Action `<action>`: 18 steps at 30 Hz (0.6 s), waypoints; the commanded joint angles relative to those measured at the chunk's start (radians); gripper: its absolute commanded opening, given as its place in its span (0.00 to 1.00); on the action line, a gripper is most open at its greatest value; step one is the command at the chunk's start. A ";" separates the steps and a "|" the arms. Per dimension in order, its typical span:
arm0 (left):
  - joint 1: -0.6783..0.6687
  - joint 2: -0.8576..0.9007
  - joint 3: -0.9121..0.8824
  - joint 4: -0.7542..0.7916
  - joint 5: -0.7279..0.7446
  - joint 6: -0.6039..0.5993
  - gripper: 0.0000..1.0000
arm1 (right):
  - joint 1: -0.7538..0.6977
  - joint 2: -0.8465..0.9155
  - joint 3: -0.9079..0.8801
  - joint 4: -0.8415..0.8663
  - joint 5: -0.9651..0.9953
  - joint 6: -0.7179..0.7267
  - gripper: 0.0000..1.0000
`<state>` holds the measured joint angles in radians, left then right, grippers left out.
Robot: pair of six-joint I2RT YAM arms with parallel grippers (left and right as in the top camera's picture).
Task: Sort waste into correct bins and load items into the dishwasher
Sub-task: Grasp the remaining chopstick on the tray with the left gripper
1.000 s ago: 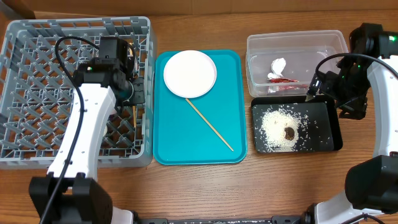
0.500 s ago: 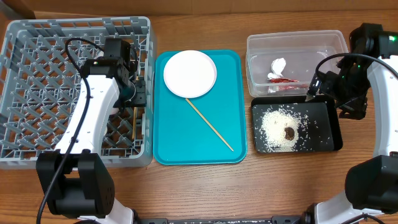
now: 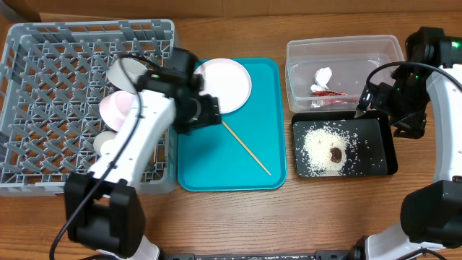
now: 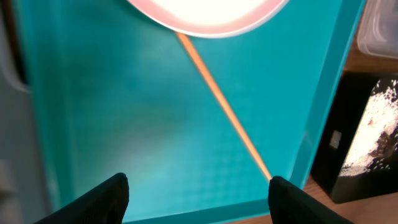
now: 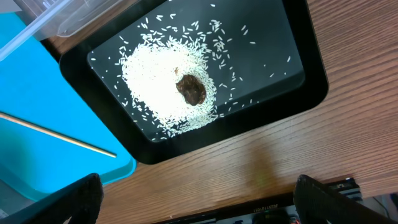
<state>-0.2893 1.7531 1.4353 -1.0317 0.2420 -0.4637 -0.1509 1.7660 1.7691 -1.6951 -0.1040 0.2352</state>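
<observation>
My left gripper (image 3: 209, 113) hovers open and empty over the teal tray (image 3: 209, 162), just below the white plate (image 3: 229, 81). One chopstick (image 4: 225, 111) lies diagonally on that tray, from the plate's rim toward my right finger (image 4: 305, 199); my gripper (image 4: 198, 190) does not touch it. In the grey dish rack (image 3: 43, 32) sit a pale bowl (image 3: 123, 72), a pinkish bowl (image 3: 118, 108) and a small white cup (image 3: 105, 143). The clear tub (image 3: 375, 47) holds the red-and-white wrapper (image 3: 325, 84). Rice (image 5: 155, 81) with a brown lump (image 5: 191, 90) lies in the black tray (image 5: 311, 87). My right gripper (image 5: 199, 199) hangs open above that tray's near edge.
The teal tray lies between the rack and the two bins. Bare wooden table (image 3: 303, 217) runs along the front. My left arm (image 3: 137, 137) crosses the rack's right wall, and my right arm (image 3: 411, 101) stands beside the tub and black tray.
My left gripper has opened and swung right, out of the rack and over the teal tray. The bowls and cup in the rack are now uncovered. The right arm has not moved.
</observation>
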 commanded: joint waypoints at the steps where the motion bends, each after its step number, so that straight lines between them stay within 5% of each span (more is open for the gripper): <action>1: -0.090 0.032 0.013 0.032 -0.083 -0.209 0.73 | -0.004 -0.031 0.026 0.002 0.006 0.000 1.00; 18: -0.294 0.293 0.013 0.147 -0.176 -0.409 0.68 | -0.004 -0.031 0.026 0.002 0.005 0.000 1.00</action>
<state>-0.5808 2.0098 1.4353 -0.8871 0.0921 -0.8257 -0.1509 1.7660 1.7691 -1.6951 -0.1036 0.2348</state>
